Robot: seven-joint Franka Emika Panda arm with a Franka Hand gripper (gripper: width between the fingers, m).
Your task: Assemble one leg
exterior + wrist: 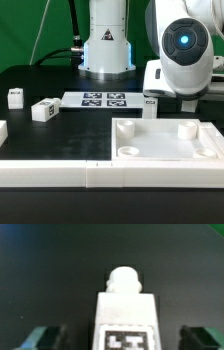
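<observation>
Checked gripper (122,336) first: found jaws parted, one dark finger (45,338) on each side of the leg (127,308), with a strip of dark table showing between each finger and the white post. Saw no contact in the wrist view, so logged it as straddling, not gripping.

Read the leg's long axis as running straight down the gap between the two fingers. Noted the rounded peg tip at one end, pointing away from the camera end of the post. Noted the square black-and-white tag on the face turned to the wrist camera, at the end opposite the tip.

Located the same leg (150,103) in the exterior view: under the arm's white hand, just right of the marker board (105,99), just far of the far-left corner of the large white panel (200,150). Could not read its axis there; too small and partly hidden.

Also logged on the black table (60,85): a second leg (15,97) far left and a third leg (43,110) just right of and nearer than it, both well apart from the gripper.
</observation>
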